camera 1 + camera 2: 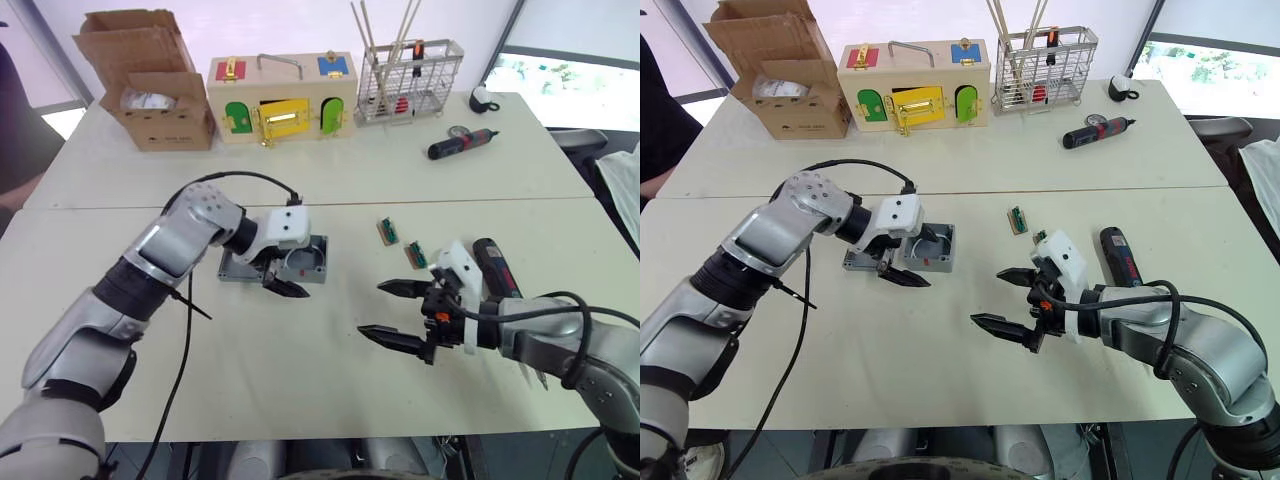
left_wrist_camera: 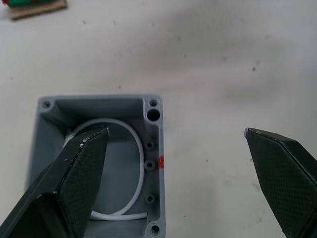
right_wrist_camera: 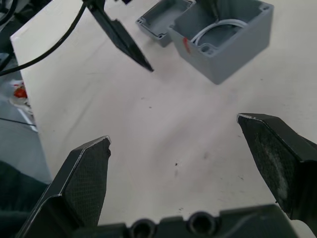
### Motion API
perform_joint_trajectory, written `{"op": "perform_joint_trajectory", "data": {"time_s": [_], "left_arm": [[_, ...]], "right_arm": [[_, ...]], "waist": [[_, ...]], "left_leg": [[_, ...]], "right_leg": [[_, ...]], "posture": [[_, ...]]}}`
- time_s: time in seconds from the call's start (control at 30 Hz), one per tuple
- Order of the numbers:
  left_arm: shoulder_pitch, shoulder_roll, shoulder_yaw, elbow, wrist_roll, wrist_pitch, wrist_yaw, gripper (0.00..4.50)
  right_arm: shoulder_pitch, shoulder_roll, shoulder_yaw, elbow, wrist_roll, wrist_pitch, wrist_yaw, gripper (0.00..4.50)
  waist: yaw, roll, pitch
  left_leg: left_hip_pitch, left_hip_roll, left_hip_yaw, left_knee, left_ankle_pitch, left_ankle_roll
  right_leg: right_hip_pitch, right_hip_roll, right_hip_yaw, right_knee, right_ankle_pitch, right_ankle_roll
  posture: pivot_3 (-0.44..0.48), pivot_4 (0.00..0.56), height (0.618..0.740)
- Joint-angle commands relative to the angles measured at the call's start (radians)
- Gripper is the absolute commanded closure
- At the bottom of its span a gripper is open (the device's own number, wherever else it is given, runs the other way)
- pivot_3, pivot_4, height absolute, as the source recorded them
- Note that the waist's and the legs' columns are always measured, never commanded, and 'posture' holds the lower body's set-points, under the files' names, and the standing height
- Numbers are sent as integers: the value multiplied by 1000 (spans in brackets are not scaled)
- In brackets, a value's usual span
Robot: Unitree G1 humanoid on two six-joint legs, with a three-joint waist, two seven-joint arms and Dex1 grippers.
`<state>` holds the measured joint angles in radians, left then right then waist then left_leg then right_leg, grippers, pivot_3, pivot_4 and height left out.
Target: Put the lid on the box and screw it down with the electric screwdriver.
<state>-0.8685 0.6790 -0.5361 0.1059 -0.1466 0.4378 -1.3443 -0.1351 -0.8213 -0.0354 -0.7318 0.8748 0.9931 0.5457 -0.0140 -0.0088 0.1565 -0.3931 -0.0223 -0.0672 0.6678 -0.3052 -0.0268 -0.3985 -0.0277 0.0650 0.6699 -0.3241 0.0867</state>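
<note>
The grey box (image 1: 308, 262) sits open on the table with a white wire loop (image 2: 132, 163) inside. The lid (image 3: 159, 19) lies flat right beside it on its left, partly hidden under my left wrist. My left gripper (image 1: 285, 287) hovers open over the box's near edge, one finger above the box's inside and the other above bare table. My right gripper (image 1: 395, 312) is open and empty, low over the table to the right of the box. The electric screwdriver (image 1: 497, 268) lies on the table just beyond my right wrist.
Two small green parts (image 1: 388, 231) lie between the box and the electric screwdriver. A cardboard box (image 1: 150, 85), a wooden box with coloured doors (image 1: 280, 100) and a wire basket (image 1: 408, 80) line the far edge. A smaller black-and-red screwdriver (image 1: 460, 145) lies at the back right.
</note>
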Motion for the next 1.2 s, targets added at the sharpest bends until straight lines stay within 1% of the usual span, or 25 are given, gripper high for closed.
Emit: {"op": "perform_joint_trajectory", "data": {"time_s": [0.03,0.2,0.23,0.3,0.43,0.5,0.7,0.8,0.87,0.97,1.1,1.2], "left_arm": [[-17,-18,3,41,49,-50,-11,0],[-20,-52,3,68,84,-66,-29,0],[-20,-58,3,73,93,-72,-30,516],[-20,-71,7,82,105,-83,-31,1334],[-24,-89,15,97,122,-90,-37,3498],[-24,-91,13,104,134,-97,-41,4480],[-29,-94,11,131,158,-118,-56,4480],[-35,-93,18,137,145,-162,-90,4480],[-34,-86,24,123,125,-203,-132,4480],[-16,-57,24,32,71,-257,-242,4480],[1,-31,-23,-35,40,-303,-270,4480],[1,-30,-67,-29,38,-359,-270,4480]], "right_arm": [[7,9,-26,-52,0,-17,-23,20],[7,17,-31,-72,7,-10,-47,20],[7,19,-33,-75,10,-9,-52,0],[5,21,-36,-80,14,-5,-60,0],[4,20,-38,-86,23,-1,-72,0],[5,18,-40,-88,28,0,-77,0],[17,2,-57,-96,46,5,-77,0],[26,-22,-83,-98,77,9,-54,0],[37,-44,-107,-102,119,15,-29,0],[64,-81,-137,-116,181,26,6,0],[90,-107,-143,-127,207,27,10,0],[104,-111,-143,-130,213,23,-5,0]], "waist": [[1,0,0],[3,0,0],[3,0,0],[3,0,0],[2,0,0],[2,0,0],[2,0,0],[2,0,0],[2,0,0],[2,0,0],[3,0,0],[3,0,0]], "left_leg": [[0,0,0,0,0,0],[0,0,0,1,0,0],[0,0,0,1,0,0],[0,0,0,1,0,0],[0,0,0,1,0,0],[0,0,0,1,0,0],[0,0,0,1,0,0],[0,0,0,1,0,0],[0,0,0,1,0,0],[0,0,0,1,0,0],[0,0,0,1,0,0],[1,0,0,2,0,0]], "right_leg": [[0,0,0,0,0,0],[1,0,0,0,0,0],[1,0,0,0,0,0],[1,0,0,0,0,0],[1,0,0,0,0,0],[1,0,0,0,0,0],[1,0,0,1,0,0],[1,0,0,1,0,0],[1,0,0,1,0,0],[1,0,0,1,0,0],[1,0,0,1,0,0],[2,0,0,1,0,0]], "posture": [[0,150,740],[0,150,740],[0,150,740],[0,150,740],[0,150,740],[0,150,740],[0,150,740],[0,150,740],[0,150,740],[0,150,740],[0,150,740],[0,150,740]]}}
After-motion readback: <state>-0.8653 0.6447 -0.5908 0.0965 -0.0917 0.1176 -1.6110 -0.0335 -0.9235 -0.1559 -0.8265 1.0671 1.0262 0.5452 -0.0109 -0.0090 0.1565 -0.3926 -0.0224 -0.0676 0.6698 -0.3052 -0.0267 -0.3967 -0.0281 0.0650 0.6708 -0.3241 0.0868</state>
